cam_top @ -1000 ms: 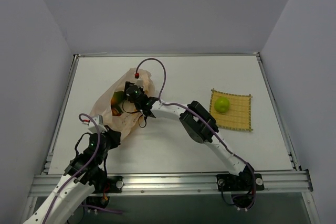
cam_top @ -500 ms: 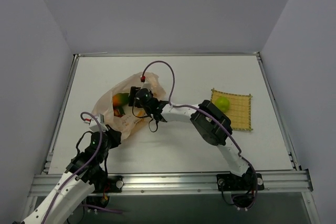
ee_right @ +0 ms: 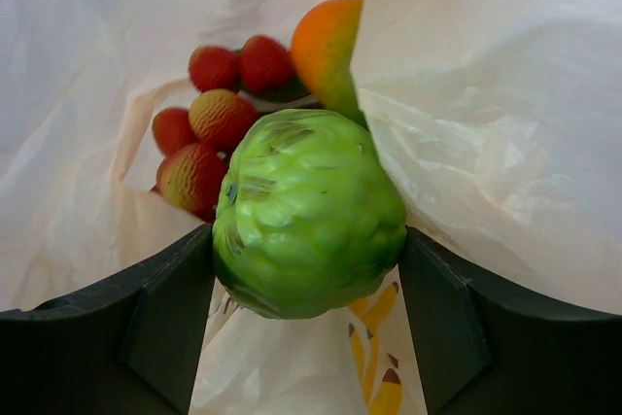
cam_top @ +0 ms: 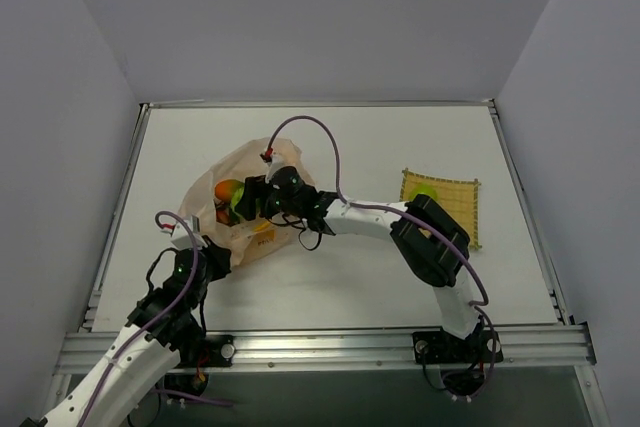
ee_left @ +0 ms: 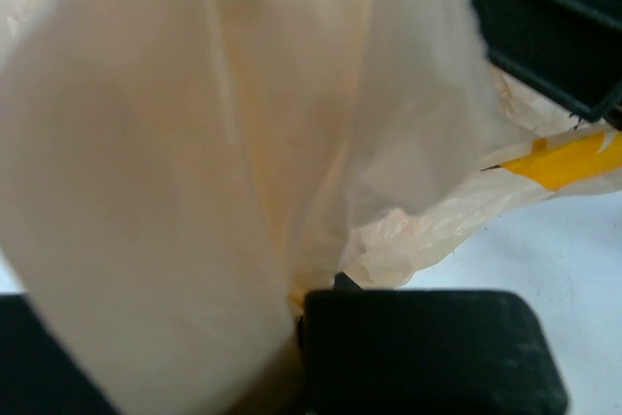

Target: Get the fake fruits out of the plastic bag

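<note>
Inside peach bag (ee_right: 505, 143): green fruit (ee_right: 306, 213), red cluster (ee_right: 209, 133), orange oval (ee_right: 328, 46)

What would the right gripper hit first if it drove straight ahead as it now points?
The right gripper grips the round green fruit; pushing on, that fruit would likely meet the red fruit cluster first, inside the plastic bag, though depth is unclear.

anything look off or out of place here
Nothing spilled or damaged. The plastic bag lies crumpled, its edge pinched in the left jaws. The right jaws are inside its mouth, closed around a green fruit. A second green fruit sits on the yellow mat, half hidden by the right arm.
</note>
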Controlling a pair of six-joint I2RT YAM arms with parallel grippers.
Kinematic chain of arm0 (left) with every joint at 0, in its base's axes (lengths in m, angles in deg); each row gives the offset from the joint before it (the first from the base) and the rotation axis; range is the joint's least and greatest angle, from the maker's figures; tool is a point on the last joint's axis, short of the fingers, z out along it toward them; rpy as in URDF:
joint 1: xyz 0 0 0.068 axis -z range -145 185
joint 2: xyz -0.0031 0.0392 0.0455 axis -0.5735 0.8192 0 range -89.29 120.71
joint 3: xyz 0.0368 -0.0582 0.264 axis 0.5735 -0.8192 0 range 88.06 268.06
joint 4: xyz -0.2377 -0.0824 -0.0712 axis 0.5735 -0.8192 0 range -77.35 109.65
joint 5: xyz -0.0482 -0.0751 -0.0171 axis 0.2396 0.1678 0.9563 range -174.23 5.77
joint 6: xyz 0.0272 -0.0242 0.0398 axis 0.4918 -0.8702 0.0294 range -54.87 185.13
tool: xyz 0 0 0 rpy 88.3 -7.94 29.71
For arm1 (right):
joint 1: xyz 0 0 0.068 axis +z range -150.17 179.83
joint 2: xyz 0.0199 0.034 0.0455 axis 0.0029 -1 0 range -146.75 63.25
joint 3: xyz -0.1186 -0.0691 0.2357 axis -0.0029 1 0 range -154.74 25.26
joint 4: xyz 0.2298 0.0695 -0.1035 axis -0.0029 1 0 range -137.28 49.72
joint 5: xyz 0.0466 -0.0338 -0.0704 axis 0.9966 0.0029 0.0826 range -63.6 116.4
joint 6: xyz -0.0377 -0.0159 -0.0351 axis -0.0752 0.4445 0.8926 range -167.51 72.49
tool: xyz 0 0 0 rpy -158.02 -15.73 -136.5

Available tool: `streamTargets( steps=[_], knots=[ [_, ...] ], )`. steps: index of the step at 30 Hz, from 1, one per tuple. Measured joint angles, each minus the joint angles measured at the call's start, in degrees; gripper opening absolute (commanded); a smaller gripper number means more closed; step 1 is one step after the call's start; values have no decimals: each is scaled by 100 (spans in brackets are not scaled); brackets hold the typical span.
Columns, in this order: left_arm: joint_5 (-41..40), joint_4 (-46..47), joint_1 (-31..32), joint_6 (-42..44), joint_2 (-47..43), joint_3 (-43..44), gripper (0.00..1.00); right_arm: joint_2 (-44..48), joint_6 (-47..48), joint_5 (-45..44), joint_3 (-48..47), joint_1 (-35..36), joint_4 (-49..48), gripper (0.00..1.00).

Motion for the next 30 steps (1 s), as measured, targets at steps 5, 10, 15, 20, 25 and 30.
streamTargets(
  steps=[5,10,15,20,25,30],
  knots=[
    [-11,4,0,0,-7,0,3,184,142,682,302,-2,-109,35],
    [26,92,0,2,79,0,2,612,201,1016,629,-11,-623,34],
    [129,227,0,2,341,0,2,804,201,1121,586,-13,-1204,32],
    [166,308,0,2,411,0,2,804,155,1250,361,-59,-1305,36],
    [164,310,0,2,313,0,2,804,116,1294,299,-164,-1231,40],
    [164,310,0,2,227,0,2,804,374,625,455,-168,-691,39]
  ],
)
